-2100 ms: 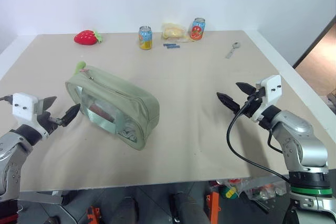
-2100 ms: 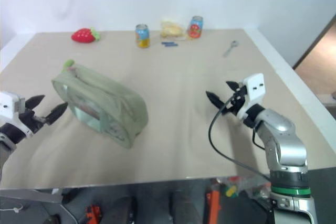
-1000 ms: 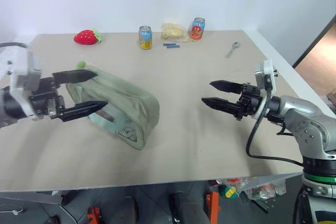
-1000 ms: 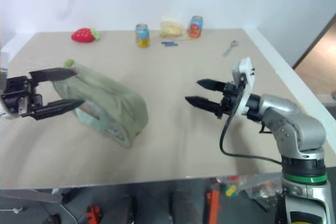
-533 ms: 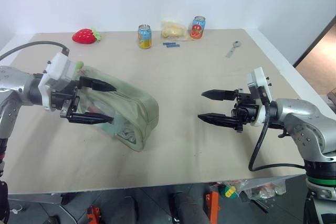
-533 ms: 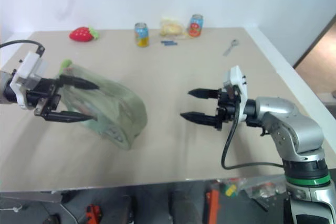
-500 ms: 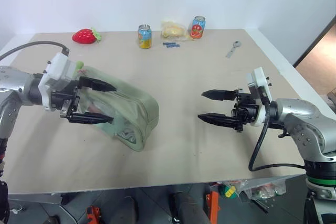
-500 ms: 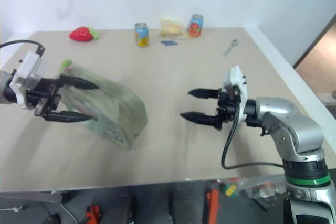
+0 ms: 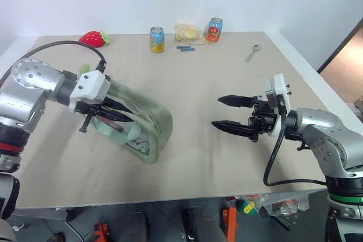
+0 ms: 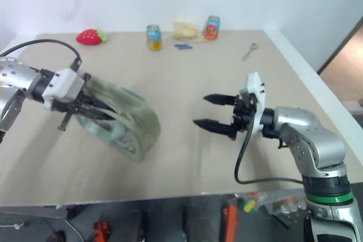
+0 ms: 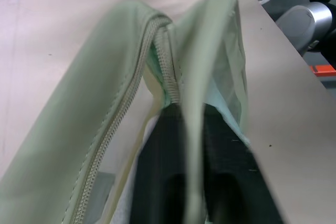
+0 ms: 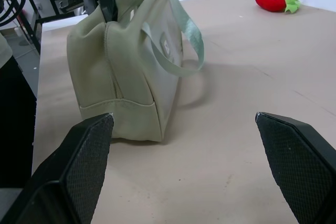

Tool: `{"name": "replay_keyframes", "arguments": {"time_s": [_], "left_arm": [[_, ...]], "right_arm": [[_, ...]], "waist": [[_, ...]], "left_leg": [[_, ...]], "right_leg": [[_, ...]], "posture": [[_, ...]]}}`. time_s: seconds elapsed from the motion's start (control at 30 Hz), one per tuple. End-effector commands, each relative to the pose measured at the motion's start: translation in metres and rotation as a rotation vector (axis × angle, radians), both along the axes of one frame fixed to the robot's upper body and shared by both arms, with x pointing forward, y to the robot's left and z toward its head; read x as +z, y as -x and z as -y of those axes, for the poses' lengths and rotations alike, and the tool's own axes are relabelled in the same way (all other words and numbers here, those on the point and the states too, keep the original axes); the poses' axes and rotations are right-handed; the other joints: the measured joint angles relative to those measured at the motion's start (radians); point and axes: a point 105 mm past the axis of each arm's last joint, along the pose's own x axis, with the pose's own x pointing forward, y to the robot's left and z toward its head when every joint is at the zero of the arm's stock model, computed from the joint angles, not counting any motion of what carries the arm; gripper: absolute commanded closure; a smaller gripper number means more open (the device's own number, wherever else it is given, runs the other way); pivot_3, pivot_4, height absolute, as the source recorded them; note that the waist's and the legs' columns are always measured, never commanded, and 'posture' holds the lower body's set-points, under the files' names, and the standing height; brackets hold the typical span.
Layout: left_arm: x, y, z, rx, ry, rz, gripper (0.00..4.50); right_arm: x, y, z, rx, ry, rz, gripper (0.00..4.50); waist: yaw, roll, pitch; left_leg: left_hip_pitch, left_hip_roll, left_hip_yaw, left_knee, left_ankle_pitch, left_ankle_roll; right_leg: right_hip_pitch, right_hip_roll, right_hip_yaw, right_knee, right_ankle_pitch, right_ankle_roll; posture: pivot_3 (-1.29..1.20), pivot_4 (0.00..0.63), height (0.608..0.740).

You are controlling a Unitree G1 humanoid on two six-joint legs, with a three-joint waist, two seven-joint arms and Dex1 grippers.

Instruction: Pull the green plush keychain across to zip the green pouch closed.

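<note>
On the table (image 9: 215, 157), left jaws pinch the green pouch (image 9: 148, 118); right jaws apart.

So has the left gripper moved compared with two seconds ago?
Yes. The left gripper has come in from the table's near left edge onto the green pouch, and its fingers are now shut on the pouch's upper fabric edge.

No legible text or labels

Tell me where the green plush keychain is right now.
In the left eye view, the green plush keychain sits at the green pouch's far left end, behind the left gripper.
</note>
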Motion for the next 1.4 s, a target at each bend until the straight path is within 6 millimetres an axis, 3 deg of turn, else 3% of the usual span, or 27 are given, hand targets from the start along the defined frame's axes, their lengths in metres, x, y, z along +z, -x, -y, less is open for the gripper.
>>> {"name": "replay_keyframes", "arguments": {"time_s": [0.03, 0.37, 0.67, 0.83, 1.0, 1.17, 1.4], "left_arm": [[0.012, 0.002, 0.007, -0.023, 0.02, 0.002, 4.45], [0.033, -0.003, 0.069, 0.023, 0.157, -0.017, 4.45], [0.032, -0.039, 0.125, 0.184, 0.15, 0.037, 4.45], [0.036, -0.044, 0.15, 0.189, 0.155, 0.049, 4.45], [0.046, -0.043, 0.191, 0.167, 0.205, 0.068, 4.45], [0.051, -0.04, 0.214, 0.158, 0.205, 0.081, 4.45], [0.038, -0.027, 0.219, 0.173, 0.175, -0.059, 4.45]], "right_arm": [[0.012, 0.001, 0.002, -0.013, -0.001, 0.074, 0.0], [0.025, -0.005, 0.01, -0.057, -0.024, 0.137, 0.0], [0.046, -0.011, 0.024, -0.129, -0.055, 0.193, 0.0], [0.046, -0.01, 0.025, -0.145, -0.058, 0.196, 0.0], [0.041, -0.007, 0.022, -0.149, -0.065, 0.186, 0.0], [0.039, -0.007, 0.022, -0.157, -0.07, 0.184, 0.0], [0.037, -0.009, 0.021, -0.172, -0.077, 0.189, 0.0]], "waist": [[0.0, 0.0, 0.0], [0.002, 0.0, 0.0], [0.001, 0.0, 0.0], [0.0, 0.0, 0.0], [0.006, 0.0, 0.0], [0.002, 0.0, 0.0], [-0.003, 0.001, 0.0]], "left_leg": [[0.0, 0.0, 0.0, 0.0, 0.0, 0.0], [-0.002, -0.002, -0.001, 0.004, 0.0, 0.0], [-0.002, -0.003, -0.002, 0.004, 0.0, 0.0], [-0.002, -0.002, -0.002, 0.004, 0.0, 0.0], [-0.004, -0.004, -0.003, 0.005, 0.0, 0.0], [-0.005, -0.005, -0.003, 0.005, 0.0, 0.0], [-0.004, -0.003, -0.003, 0.004, 0.0, 0.0]], "right_leg": [[0.0, 0.0, 0.0, 0.0, 0.0, 0.0], [0.001, 0.0, 0.003, 0.0, 0.002, 0.004], [0.001, 0.003, 0.006, 0.001, 0.004, 0.008], [0.001, 0.004, 0.007, 0.001, 0.004, 0.008], [0.001, 0.004, 0.009, 0.001, 0.004, 0.009], [0.0, 0.004, 0.011, 0.0, 0.004, 0.011], [0.0, 0.008, 0.012, 0.001, 0.004, 0.01]], "posture": [[0.0, 0.15, 0.74], [0.0, 0.15, 0.74], [0.0, 0.15, 0.74], [0.0, 0.15, 0.74], [0.0, 0.15, 0.74], [0.0, 0.15, 0.74], [0.0, 0.15, 0.74]]}}
